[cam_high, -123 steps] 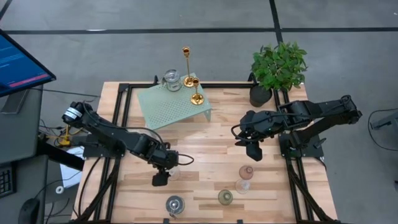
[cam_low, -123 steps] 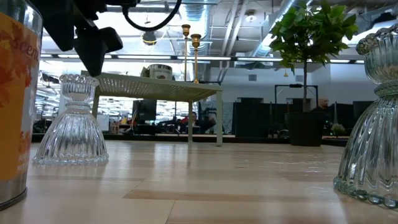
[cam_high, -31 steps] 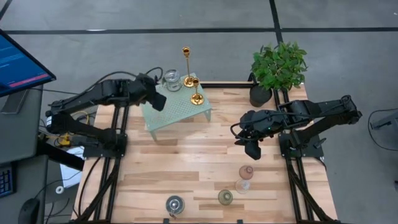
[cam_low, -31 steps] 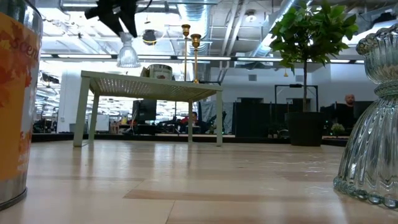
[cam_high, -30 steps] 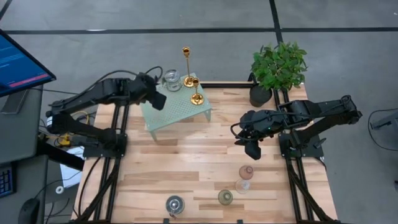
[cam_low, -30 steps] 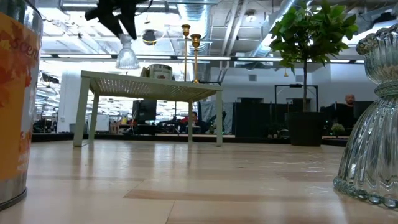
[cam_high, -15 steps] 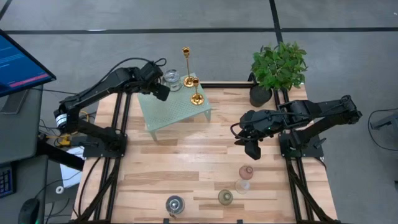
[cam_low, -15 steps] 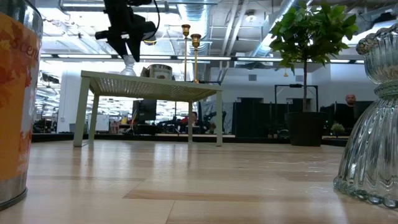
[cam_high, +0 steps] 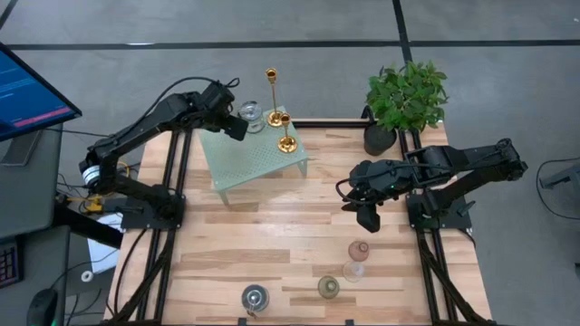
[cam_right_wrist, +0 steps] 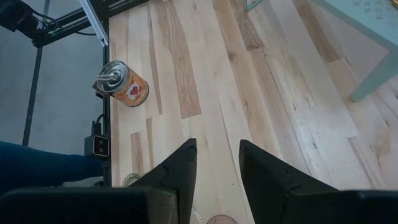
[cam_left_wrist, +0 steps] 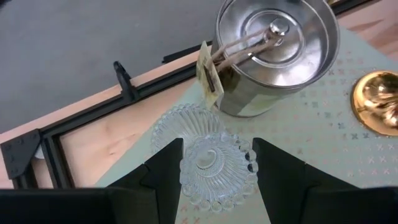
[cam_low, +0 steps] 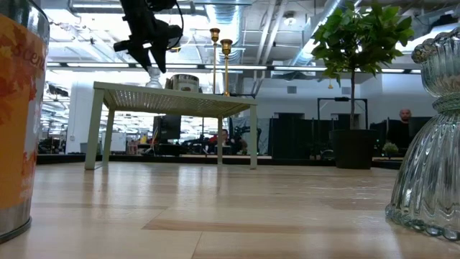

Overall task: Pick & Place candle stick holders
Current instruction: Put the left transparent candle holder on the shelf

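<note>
Left fingers: the left gripper (cam_left_wrist: 214, 165) has its fingers (cam_left_wrist: 163, 168) closed on the stem of a clear ribbed glass holder (cam_left_wrist: 212, 163), pads on either side.
Holder position: over the back left corner of the mint-green rack (cam_high: 256, 154), its foot apparently at or just above the deck, just beside a silvery lidded tin (cam_left_wrist: 273, 46).
Axis: upright, long axis vertical, beaded cup rim facing up.
Risk: judged likely, letting go before the foot is flat could tip it off the rack edge; a sideways drift could knock the tin.
Neighbours: gold candlesticks (cam_high: 286, 131) stand close.
Right gripper (cam_high: 370, 218): waits above the table (cam_high: 272, 244), fingers apart, holding nothing.
</note>
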Robot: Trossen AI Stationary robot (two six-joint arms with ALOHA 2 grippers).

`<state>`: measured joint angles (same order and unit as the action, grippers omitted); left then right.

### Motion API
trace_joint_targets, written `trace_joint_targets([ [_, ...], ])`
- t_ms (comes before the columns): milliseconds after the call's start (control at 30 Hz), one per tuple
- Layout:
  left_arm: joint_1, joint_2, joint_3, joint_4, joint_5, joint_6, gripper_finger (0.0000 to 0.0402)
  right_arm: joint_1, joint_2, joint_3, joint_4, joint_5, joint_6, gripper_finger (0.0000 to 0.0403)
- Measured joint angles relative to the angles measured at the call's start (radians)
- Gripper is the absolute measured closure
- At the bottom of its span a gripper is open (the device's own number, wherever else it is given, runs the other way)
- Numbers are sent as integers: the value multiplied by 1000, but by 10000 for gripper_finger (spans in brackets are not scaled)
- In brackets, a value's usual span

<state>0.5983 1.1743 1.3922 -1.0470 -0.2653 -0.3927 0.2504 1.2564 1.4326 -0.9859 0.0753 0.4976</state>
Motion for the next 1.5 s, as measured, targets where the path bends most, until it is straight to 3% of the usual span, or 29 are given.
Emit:
trace_joint_targets([
  [1167, 72, 23, 1, 0, 63, -12, 228, 1, 0, 0, 0, 0, 0, 291],
  [1500, 72, 24, -2, -5, 83, -11, 186, 0, 0, 0, 0, 0, 0, 291],
])
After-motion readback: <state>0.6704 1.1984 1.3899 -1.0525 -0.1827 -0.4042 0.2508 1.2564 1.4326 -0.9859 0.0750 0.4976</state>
